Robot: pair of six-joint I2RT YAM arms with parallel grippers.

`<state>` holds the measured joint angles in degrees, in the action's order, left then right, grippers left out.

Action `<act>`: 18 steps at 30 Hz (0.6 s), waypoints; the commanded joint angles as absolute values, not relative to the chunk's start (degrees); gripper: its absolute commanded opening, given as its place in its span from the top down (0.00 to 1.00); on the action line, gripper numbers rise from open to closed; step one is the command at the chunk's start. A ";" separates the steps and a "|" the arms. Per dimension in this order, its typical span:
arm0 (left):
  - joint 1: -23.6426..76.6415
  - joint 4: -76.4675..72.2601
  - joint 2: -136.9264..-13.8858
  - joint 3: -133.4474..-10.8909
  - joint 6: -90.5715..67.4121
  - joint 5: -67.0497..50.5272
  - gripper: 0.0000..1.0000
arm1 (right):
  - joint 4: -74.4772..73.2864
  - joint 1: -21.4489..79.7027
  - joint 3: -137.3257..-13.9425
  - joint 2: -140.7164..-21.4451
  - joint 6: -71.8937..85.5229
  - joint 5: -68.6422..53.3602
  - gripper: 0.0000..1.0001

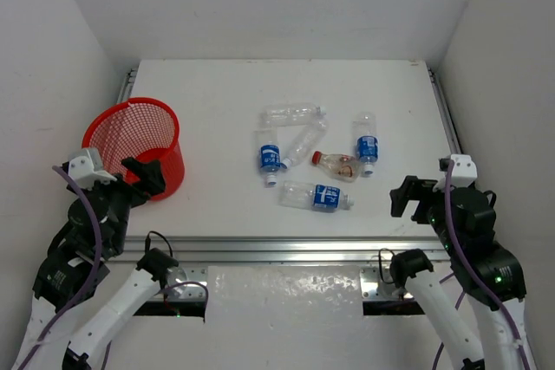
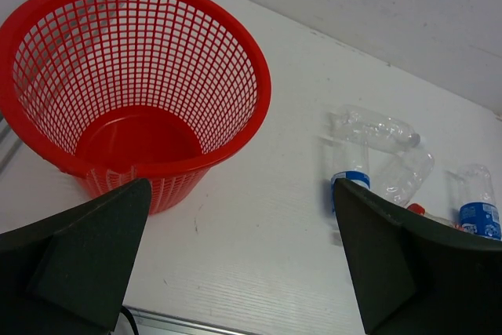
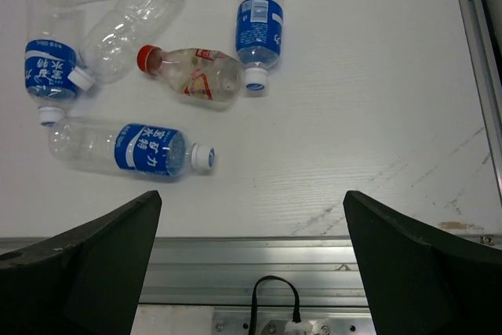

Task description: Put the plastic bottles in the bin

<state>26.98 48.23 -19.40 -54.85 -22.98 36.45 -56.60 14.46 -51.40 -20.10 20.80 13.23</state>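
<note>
Near blue-label bottle [image 3: 145, 149]: large white Chinese characters on the blue band; "力" and "水特" can be made out.
Left blue-label bottle [image 3: 51, 64]: white characters of the same kind, "水特" legible; the finer print beside them is too small to read.
Right blue-label bottle [image 3: 259, 21]: only small white print on the blue band, unreadable.
Red-cap bottle [image 3: 200, 74]: reddish-brown label, its print illegible.

- Left arm [image 1: 91, 218]: black joint housings, white tubular lower links, a purple cable running along it.
- Right arm [image 1: 475, 227]: the same black-and-white build and purple cable, with a small green light.
- White block [image 1: 85, 164] atop each wrist.
- Left gripper [image 2: 241, 194] and right gripper [image 3: 252, 198]: dark matte wedge-shaped fingers, tapering towards the tip.
</note>
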 commanded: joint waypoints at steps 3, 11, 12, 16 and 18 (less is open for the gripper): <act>27.42 46.85 -20.39 -55.46 -22.41 36.39 0.02 | -54.14 14.77 -50.63 -21.45 23.72 13.27 0.01; 27.51 46.67 -21.62 -55.37 -21.88 35.86 0.02 | -46.85 14.77 -47.11 -20.11 28.65 0.27 0.01; 27.51 46.67 -21.45 -55.37 -21.88 35.86 0.02 | -46.67 14.77 -47.28 -21.95 29.00 -0.08 0.01; 27.51 46.67 -22.06 -55.37 -21.88 35.77 0.03 | -43.08 14.77 -47.28 -31.62 31.20 -0.62 0.01; 27.42 46.58 -22.41 -55.37 -21.88 35.77 0.03 | -39.83 14.77 -46.06 -36.20 31.37 2.61 0.01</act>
